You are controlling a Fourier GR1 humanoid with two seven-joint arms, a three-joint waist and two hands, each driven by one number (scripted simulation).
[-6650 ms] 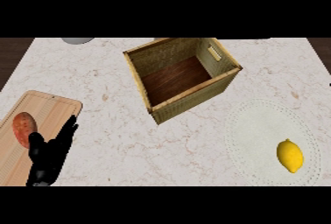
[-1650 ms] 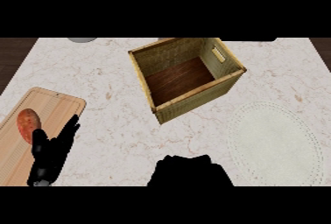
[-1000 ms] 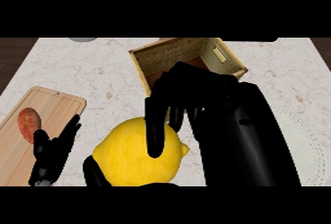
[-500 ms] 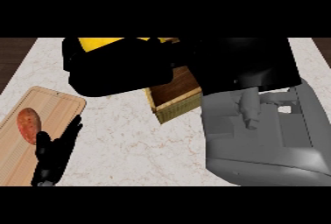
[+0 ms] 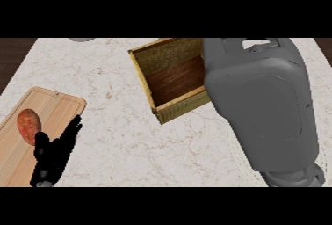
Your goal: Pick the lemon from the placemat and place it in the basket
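Pale wood at the far left: a cutting board (image 5: 39, 132) lies on the tabletop (image 5: 130, 145), carrying a reddish-brown oval item (image 5: 28, 126) that I cannot name with confidence. It plays no part in the task.

My left hand (image 5: 55, 151) shows over the board's near right edge, dark fingers (image 5: 71, 129) straight and relaxed, pointing away from me, holding nothing. I judge it parked there so as to leave the middle of the work area free.

Centre: the basket (image 5: 156, 61), woven walls, dark wooden floor, set at an angle to me. The part of the floor I can see holds no lemon. Its right side is hidden.

Right: my grey right forearm (image 5: 262, 105) runs up from the lower edge and crosses over the basket's right portion. The hand itself is out of sight beyond the forearm, so I cannot tell whether its fingers are closed round anything. The lemon is not visible anywhere, and only the placemat's edge shows; the forearm covers most of that part of the surface. Judgement: the arm is positioned over the basket because this is the delivery stage, lemon presumably in the hidden hand.

Surface: light marbled stone with faint brown veining. Dark wood shows past its left edge and far right corner. A small grey round object (image 5: 82, 39) is cut off at the far edge.
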